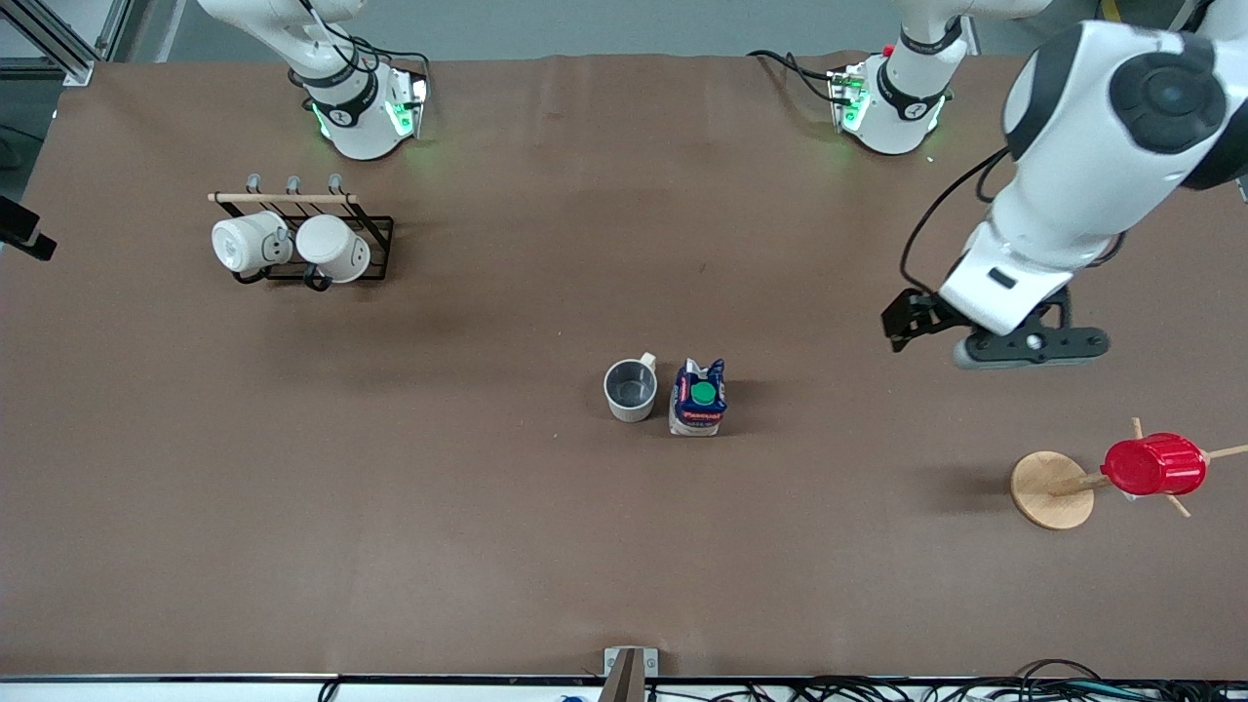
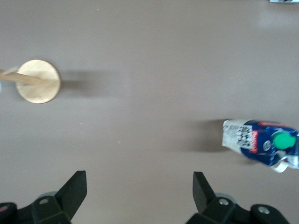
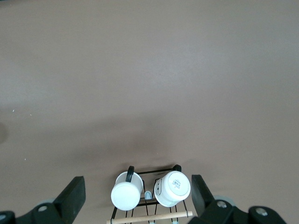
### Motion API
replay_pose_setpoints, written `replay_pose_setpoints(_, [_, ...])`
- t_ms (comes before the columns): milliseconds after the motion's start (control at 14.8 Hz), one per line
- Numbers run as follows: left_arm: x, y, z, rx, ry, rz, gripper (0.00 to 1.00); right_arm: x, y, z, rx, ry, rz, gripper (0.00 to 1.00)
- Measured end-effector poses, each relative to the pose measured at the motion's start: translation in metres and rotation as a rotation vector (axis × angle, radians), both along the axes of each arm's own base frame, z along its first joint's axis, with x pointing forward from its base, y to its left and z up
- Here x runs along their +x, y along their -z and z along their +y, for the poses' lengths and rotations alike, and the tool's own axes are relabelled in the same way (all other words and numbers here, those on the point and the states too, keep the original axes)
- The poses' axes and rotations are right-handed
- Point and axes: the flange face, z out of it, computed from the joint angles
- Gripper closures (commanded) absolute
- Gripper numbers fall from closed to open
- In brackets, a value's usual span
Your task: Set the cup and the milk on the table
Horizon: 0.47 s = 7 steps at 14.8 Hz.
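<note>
The cup [image 1: 631,390], a cream mug with a dark grey inside, stands upright on the brown table [image 1: 468,546] near its middle. The milk [image 1: 698,397], a blue and white carton with a green cap, stands right beside the cup, toward the left arm's end. The milk also shows in the left wrist view [image 2: 261,142]. My left gripper [image 1: 1032,346] is open and empty over bare table toward the left arm's end; its fingertips [image 2: 77,182] show wide apart. My right gripper [image 3: 137,186] is open and empty, high over the mug rack, mostly out of the front view.
A black wire rack [image 1: 375,249] with two white mugs [image 1: 292,246] stands toward the right arm's end; it also shows in the right wrist view [image 3: 150,189]. A wooden stand [image 1: 1051,489] bears a red ribbed cup [image 1: 1153,464] toward the left arm's end.
</note>
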Motion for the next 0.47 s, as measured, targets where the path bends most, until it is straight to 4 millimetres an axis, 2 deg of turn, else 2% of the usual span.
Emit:
replay_pose_setpoints(270, [0.000, -0.014, 0.027, -0.024, 0.017, -0.009, 0.00, 0.000, 0.000, 0.000, 0.000, 0.000, 0.000, 0.00])
replay_pose_setpoints(473, [0.000, -0.032, 0.036, -0.028, 0.010, -0.024, 0.00, 0.000, 0.000, -0.001, 0.000, 0.001, 0.001, 0.00])
